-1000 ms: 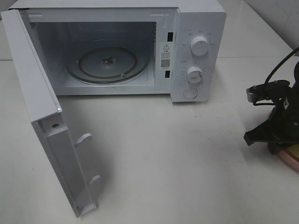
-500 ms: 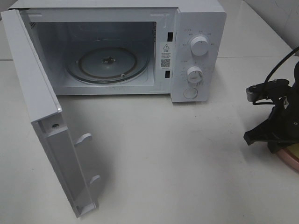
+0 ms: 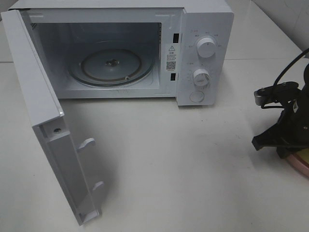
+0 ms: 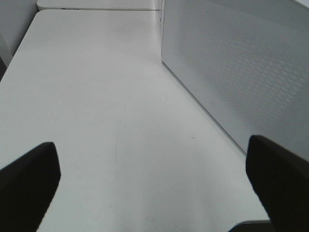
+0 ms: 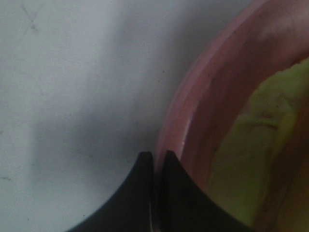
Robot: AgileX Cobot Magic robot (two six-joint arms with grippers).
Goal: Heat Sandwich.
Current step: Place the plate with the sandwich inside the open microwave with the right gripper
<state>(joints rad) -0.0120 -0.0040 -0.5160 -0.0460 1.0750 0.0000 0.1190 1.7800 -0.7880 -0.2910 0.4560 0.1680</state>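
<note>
White and matt, with faint scuffs, the worktop (image 3: 193, 169) fills nearly the whole high view. A strip of pale tiled wall (image 3: 289, 12) is seen behind and to the right of the white microwave oven (image 3: 205, 53), which stands at the back of the worktop. Its door (image 3: 48, 125) is swung fully open on the microwave's left side, and the round glass turntable (image 3: 111, 65) lies bare inside the cavity. Two white round dials (image 3: 206, 47) and a round button (image 3: 197, 96) are set on the microwave's front panel.

Well to the right of the microwave and nearer the front, a round pink plate (image 3: 298, 166) lies at the edge of the high view, largely covered by the black right gripper (image 5: 153, 155). On that plate the sandwich (image 5: 263, 145) is seen in the right wrist view only as a blurred patch of pale green lettuce, inside the plate's rim and beside the jaws, apart from them. The jaws are pressed together right at the rim; whether the rim is nipped between them cannot be told.

The left gripper (image 4: 152, 145) is held low over bare worktop to the left of the microwave, beside the perforated face of the open door, with its jaws spread wide around nothing.
</note>
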